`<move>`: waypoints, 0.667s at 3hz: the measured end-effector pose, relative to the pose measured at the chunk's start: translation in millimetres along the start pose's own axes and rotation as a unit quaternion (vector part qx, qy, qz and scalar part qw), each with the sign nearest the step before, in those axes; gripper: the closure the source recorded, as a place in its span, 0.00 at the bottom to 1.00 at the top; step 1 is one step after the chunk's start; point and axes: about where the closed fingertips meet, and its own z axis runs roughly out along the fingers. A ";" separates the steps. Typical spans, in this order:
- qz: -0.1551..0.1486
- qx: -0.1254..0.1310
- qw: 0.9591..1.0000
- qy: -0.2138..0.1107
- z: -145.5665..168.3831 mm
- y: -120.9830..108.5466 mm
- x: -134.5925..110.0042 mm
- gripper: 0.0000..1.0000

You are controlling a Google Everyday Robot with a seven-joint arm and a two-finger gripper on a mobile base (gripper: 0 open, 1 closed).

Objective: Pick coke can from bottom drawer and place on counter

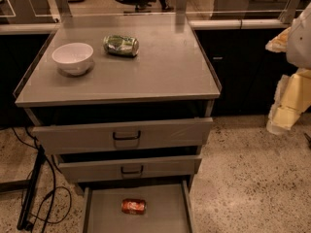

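The coke can lies on its side on the flat grey floor of the bottom drawer, which is pulled out at the foot of the cabinet. The counter is the grey cabinet top with a thin raised rim. My gripper hangs at the far right edge of the view, to the right of the cabinet above the height of the counter, well away from the can and holding nothing that I can see.
A white bowl and a green can lying on its side sit on the counter. Two upper drawers with black handles stand slightly open above the bottom drawer. Black cables run over the speckled floor at the left.
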 end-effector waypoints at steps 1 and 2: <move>0.000 0.000 1.000 0.000 0.1 0.0 0.0 0.00; 0.007 -0.008 1.000 -0.028 16.3 9.6 -3.2 0.00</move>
